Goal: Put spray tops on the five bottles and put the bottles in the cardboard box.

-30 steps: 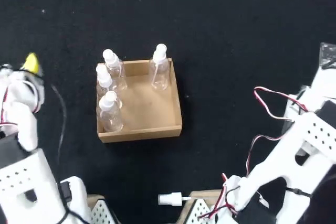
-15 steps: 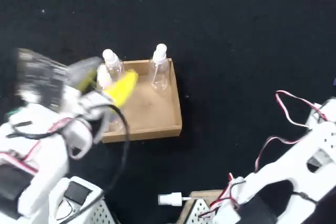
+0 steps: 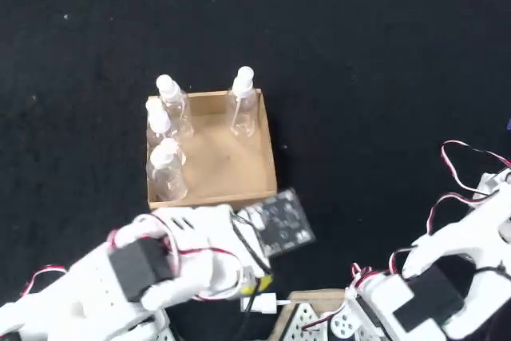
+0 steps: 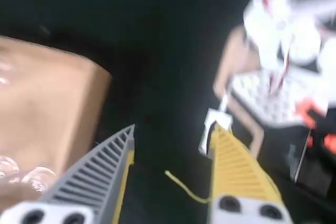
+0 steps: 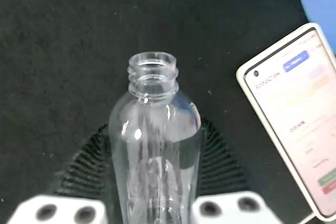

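The cardboard box [image 3: 263, 161] holds several clear bottles [image 3: 243, 105] with white spray tops. A loose white spray top [image 3: 261, 303] lies at the table's front edge. My left gripper [image 3: 257, 285] hovers just above it, in front of the box. In the left wrist view my left gripper [image 4: 172, 132] is open, and the spray top [image 4: 214, 124] lies by the tip of its yellow finger [image 4: 236, 166]. My right gripper [image 5: 155, 129] is shut on a clear bottle [image 5: 155, 145] with a bare open neck. The right arm [image 3: 435, 293] is at the front right.
A phone [image 5: 294, 114] with a lit screen lies on the black cloth beside the held bottle. White arm bases and red wires [image 3: 459, 169] crowd the table's front edge. The box wall [image 4: 52, 103] and two boxed bottles [image 4: 21, 177] are close beside my left gripper.
My left arm swung from the table's left side, across the box, down to the front middle by the loose spray top. The right arm drew back toward the front right.
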Tool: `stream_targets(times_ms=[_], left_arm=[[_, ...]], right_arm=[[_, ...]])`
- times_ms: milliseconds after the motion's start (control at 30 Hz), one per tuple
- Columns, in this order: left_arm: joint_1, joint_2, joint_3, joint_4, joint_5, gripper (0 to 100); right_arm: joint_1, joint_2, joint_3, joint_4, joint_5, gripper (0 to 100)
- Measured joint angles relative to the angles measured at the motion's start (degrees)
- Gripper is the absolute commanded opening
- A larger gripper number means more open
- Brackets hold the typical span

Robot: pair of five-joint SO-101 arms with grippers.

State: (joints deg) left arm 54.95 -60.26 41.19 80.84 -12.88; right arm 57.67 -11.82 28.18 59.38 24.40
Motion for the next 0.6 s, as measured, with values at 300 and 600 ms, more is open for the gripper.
stream_targets(times_ms=[300,600], left_arm=[[7.7,0.0,14.5,-8.9,-0.4,21],[9.2,0.1,23.5,-18.4,-0.4,22]], right_arm=[[2.2,6.7,-3.6,-0.1,0.1,1.1],[3.5,13.5,-8.2,-0.2,0.4,1.1]])
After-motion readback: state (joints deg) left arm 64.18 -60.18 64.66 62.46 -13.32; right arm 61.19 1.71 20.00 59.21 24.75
